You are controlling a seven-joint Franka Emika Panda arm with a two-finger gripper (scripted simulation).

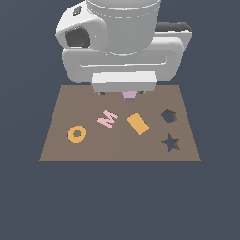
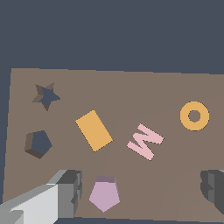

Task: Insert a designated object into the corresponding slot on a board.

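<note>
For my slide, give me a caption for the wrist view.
Open gripper straddling the pale lilac block on the board, with the pentagon hole empty.

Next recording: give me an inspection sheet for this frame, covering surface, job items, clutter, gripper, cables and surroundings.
Surface: flat brown board, lying level.
Job's things: pale lilac pentagon block resting on the board between the fingers; pentagon cut-out empty, beside the star cut-out.
Clutter: orange ring, pink letter M and orange rectangle set in the board.
Grippers: gripper open, fingers apart either side of the block, not touching it.
Cables: nothing seen.
Surroundings: plain dark blue-grey background.
</note>
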